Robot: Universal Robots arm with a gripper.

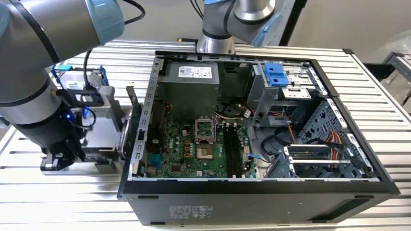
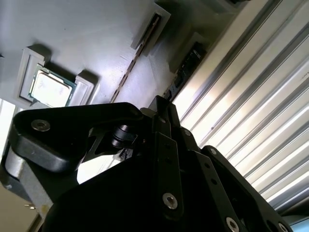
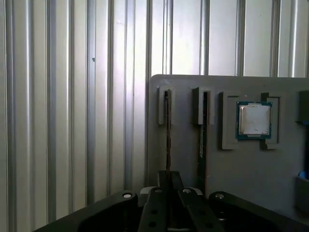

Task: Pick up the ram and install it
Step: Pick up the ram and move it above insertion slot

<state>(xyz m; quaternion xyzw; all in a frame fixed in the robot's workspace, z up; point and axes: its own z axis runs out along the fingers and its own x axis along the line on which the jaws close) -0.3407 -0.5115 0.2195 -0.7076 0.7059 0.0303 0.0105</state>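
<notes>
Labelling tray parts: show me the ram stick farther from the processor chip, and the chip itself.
ram (image 3: 168, 130): first wrist view, mid-length on its thin exposed edge.
processor chip (image 3: 254, 119): first wrist view, middle of its silver lid.

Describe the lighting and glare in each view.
Exterior view: the light is even, though the open computer case is shadowed in its deeper corners. Second wrist view: there is hard glare on the ribbed table, and the gripper is a dark silhouette. First wrist view: the table is washed bright, the grey tray sits dimmer, and the processor chip glints.
</notes>
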